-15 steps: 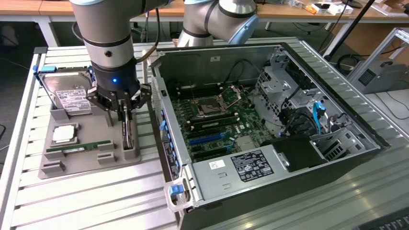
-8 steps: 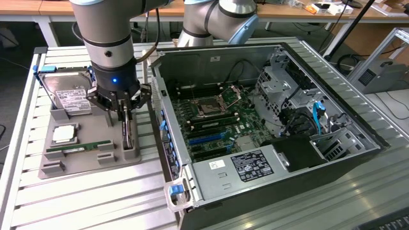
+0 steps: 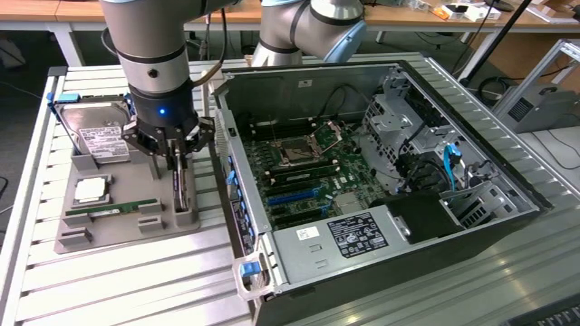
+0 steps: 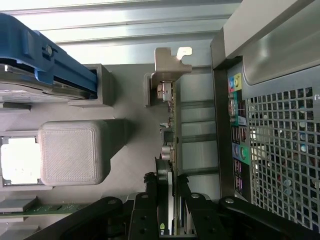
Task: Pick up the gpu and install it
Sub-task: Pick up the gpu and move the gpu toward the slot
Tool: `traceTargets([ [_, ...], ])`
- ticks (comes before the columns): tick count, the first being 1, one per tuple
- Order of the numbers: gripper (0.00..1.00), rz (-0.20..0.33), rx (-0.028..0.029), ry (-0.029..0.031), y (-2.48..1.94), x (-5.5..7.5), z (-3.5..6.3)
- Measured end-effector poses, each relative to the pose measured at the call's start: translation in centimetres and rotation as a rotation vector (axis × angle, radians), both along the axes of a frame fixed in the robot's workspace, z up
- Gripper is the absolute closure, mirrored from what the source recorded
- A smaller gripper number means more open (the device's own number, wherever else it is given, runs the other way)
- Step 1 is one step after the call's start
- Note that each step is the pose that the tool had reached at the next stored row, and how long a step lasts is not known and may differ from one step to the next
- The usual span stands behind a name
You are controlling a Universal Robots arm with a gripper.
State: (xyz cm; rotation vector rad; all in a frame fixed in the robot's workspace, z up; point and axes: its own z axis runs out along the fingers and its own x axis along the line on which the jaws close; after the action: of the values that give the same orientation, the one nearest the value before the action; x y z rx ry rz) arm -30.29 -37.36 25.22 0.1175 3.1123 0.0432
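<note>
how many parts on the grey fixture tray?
4 on the tray: hard drive at the far end, square silver chip mid-tray, green memory stick nearer the camera, gpu on edge at the gripper, exterior view's right. Arm may hide more.

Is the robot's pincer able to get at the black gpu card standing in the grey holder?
Probably yes: the pincer sits right over the gpu, with nothing between them.

A table [image 3: 109, 285] of ribbed, silvery aluminium slats lies under even, bright light. Along the far side stand wooden desks [image 3: 54, 10] on white legs, over a dark floor [image 3: 23, 88]. At the exterior view's right, an aluminium profile frame [image 3: 555, 64] rises beside a grey box [image 3: 544, 109], and a black pole [image 3: 494, 37] slants upward.
</note>
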Motion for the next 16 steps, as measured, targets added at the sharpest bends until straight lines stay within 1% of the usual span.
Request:
traceTargets([
  [16, 0.73, 0.000, -0.0001, 0.0002, 0.00, 0.00, 0.82],
])
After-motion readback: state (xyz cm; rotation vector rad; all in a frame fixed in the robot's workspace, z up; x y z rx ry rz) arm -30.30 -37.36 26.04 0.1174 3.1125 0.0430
